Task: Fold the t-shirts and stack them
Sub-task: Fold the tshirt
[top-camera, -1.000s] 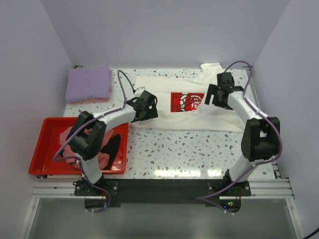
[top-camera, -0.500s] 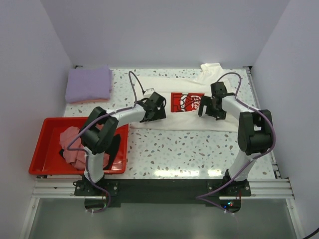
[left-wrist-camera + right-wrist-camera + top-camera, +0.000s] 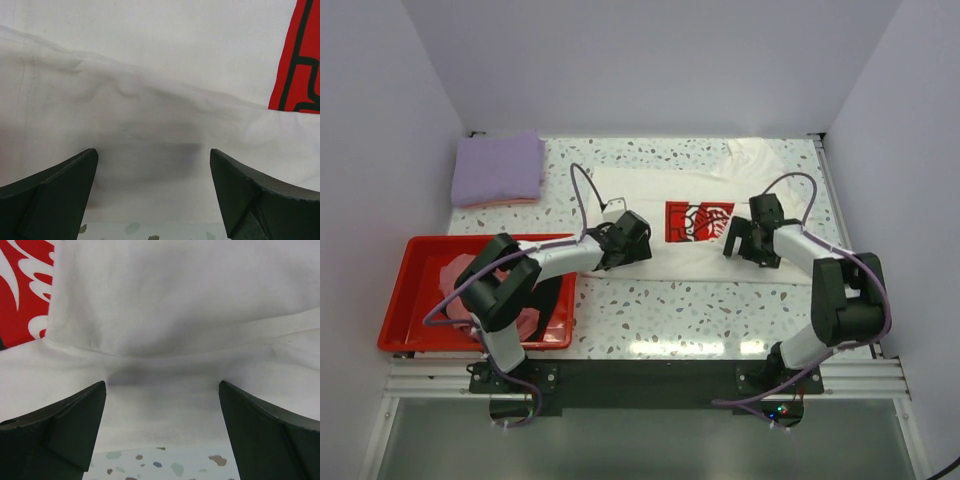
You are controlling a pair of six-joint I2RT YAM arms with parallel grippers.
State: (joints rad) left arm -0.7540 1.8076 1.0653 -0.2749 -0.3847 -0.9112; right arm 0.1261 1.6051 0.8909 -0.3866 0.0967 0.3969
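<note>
Risking a skewed, bunched fold on the cream-white cloth t-shirt with red rectangular print (image 3: 685, 262) by pinching only one layer with the spread-open left gripper (image 3: 154, 167) and right gripper (image 3: 162, 400)

Matt, softly creased cloth is seen in the cream-white t-shirt (image 3: 640, 190) and the lavender t-shirt (image 3: 498, 168) at upper left. A gloss is shown by the speckled tabletop (image 3: 660, 300) and the red plastic tray (image 3: 405, 300).
</note>
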